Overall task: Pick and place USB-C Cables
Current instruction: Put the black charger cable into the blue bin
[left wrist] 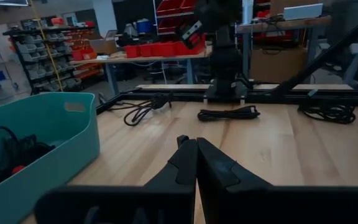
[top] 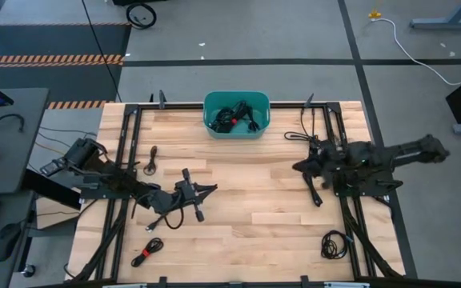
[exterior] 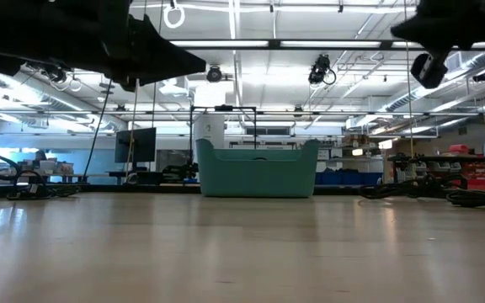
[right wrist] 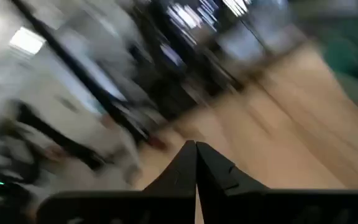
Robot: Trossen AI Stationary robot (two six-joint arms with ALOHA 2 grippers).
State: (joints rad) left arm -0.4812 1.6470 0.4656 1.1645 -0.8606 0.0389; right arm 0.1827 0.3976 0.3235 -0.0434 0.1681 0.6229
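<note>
Several black USB-C cables lie in the teal bin (top: 236, 114) (left wrist: 23, 155) at the table's far edge. Others rest flat on the wood: one under my left arm (top: 165, 218), one with a red tie (top: 147, 252), a coil (top: 334, 242), a straight bundle (top: 314, 192) (left wrist: 229, 114) and a small one (top: 152, 156). My left gripper (top: 212, 190) (left wrist: 196, 144) hovers left of the table's middle, shut and empty, pointing right. My right gripper (top: 298, 166) (right wrist: 196, 145) hovers right of the middle, shut and empty, pointing left.
Black metal frame rails (top: 130, 136) run along the table's left, right and far sides. Bare wood (top: 254, 192) lies between the two grippers. More cable (top: 302, 132) lies by the right rail. A long white cord (top: 410, 48) runs over the floor beyond the table.
</note>
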